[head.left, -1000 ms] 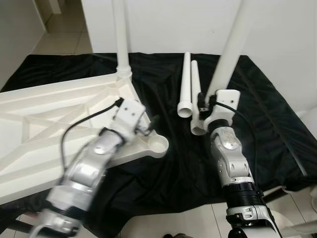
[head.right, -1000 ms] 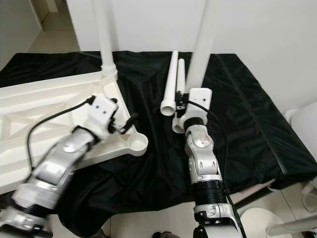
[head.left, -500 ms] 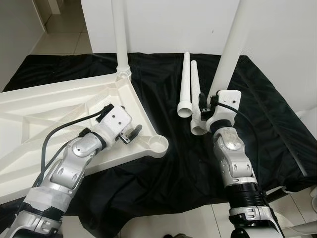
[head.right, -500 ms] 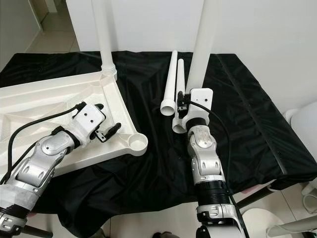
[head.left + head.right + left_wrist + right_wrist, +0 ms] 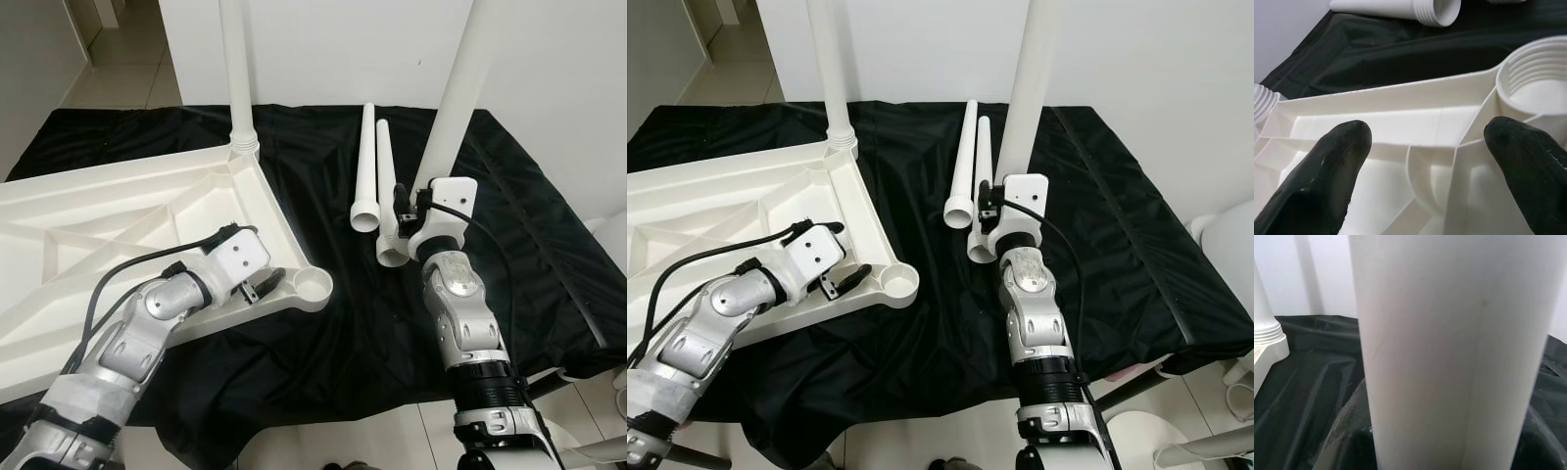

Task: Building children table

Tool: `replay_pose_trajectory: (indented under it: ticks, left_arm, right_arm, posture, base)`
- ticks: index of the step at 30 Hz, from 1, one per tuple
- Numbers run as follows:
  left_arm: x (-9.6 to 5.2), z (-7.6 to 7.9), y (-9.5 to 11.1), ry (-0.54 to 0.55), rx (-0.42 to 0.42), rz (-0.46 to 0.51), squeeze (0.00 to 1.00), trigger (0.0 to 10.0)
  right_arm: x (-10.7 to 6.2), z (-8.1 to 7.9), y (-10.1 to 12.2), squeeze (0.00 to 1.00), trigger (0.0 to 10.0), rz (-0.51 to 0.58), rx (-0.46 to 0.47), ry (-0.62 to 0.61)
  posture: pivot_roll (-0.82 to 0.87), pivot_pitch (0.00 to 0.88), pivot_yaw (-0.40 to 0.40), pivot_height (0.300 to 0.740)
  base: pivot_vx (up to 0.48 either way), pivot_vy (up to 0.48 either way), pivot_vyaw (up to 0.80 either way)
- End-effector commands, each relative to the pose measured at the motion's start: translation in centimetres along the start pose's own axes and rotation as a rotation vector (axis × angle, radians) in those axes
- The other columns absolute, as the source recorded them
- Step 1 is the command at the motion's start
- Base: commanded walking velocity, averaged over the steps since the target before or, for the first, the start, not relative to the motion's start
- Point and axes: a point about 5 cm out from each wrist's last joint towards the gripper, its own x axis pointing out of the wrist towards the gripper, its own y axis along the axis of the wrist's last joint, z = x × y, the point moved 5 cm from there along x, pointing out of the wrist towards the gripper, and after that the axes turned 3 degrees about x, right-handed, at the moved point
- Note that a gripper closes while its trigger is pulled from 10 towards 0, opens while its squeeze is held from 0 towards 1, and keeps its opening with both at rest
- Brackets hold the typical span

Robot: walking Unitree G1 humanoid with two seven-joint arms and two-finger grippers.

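While inverted, white ribbed tabletop [image 5: 118,211] shows threaded socket [image 5: 313,285].

The counter [image 5: 509,211] is covered by a black cloth [image 5: 323,186]. An upturned white tabletop [image 5: 108,225] lies at 9 o'clock, two loose legs [image 5: 370,166] at 12.

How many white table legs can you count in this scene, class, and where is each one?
4: one leg screwed upright into the tabletop's far corner, one held upright by the right gripper, two lying on the black cloth.
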Motion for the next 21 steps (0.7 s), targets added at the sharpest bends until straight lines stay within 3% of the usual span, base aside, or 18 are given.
replay_pose_trajectory:
  ticks: [1,12,17,21]
  left_arm:
    - [-0.2,0.6,-0.8,-0.034,0.026,-0.03,0.0,10.0]
    - [0.9,0.1,-1.3,-0.019,0.114,-0.08,0.0,10.0]
    - [1.7,-0.2,-0.7,-0.012,0.131,-0.063,0.0,10.0]
    - [3.2,-0.1,0.8,-0.006,0.121,-0.017,0.0,10.0]
  right_arm:
    - [-0.1,0.2,0.2,0.0,10.0,0.006,0.0,-0.008]
    - [0.1,0.6,0.5,0.0,10.0,0.01,-0.004,-0.024]
    - [0.2,0.6,0.6,0.0,10.0,0.012,-0.007,-0.025]
    - [0.3,0.5,0.7,0.0,10.0,0.016,-0.01,-0.027]
  posture:
    - [0.04,0.082,-0.043,0.74]
    - [0.03,0.097,-0.036,0.74]
    - [0.03,0.098,-0.034,0.74]
    - [0.02,0.098,-0.029,0.74]
  base:
    - [0.0,0.0,0.0]
    - [0.0,0.0,0.0]
    - [0.0,0.0,0.0]
    - [0.0,0.0,0.0]
